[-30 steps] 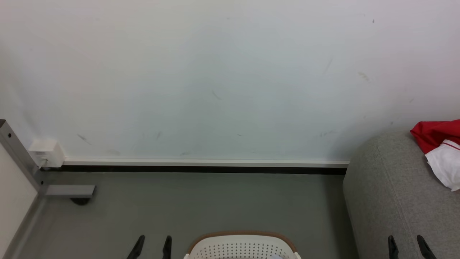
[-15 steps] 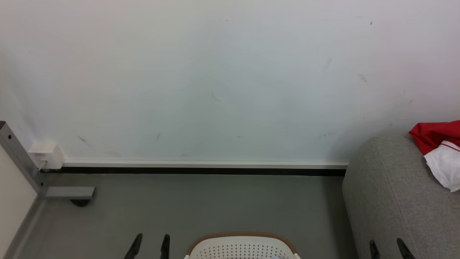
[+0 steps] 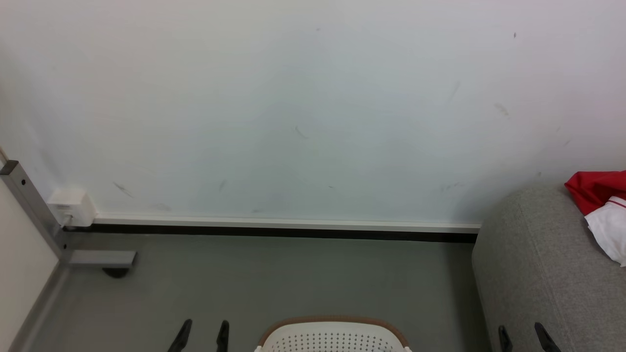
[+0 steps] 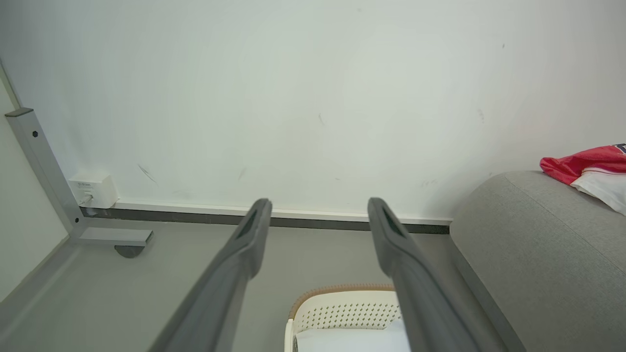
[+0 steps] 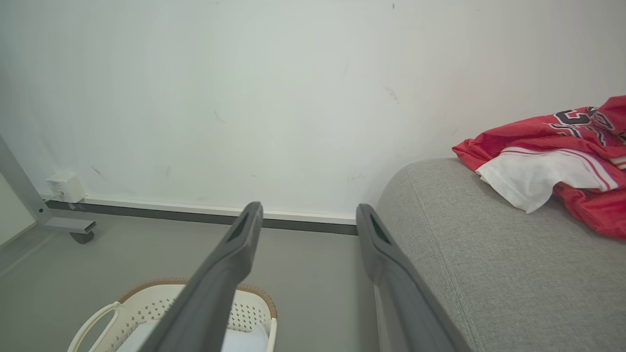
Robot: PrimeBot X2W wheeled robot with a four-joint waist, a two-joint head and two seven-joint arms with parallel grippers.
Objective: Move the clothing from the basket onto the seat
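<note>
clothing (image 3: 595, 189) on seat (image 3: 538, 274) cut off at right, basket (image 3: 332, 338) cropped below.

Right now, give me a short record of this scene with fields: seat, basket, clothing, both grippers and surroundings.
seat: grey, upholstered, right of the basket, against the wall
basket: cream, perforated, on the floor; a white item inside, unclear what
clothing: red and white, lying crumpled on the seat
left gripper: open, empty, left of the basket
right gripper: open, empty, near the seat
surroundings: small white box at the wall's foot, grey metal frame beside it
</note>
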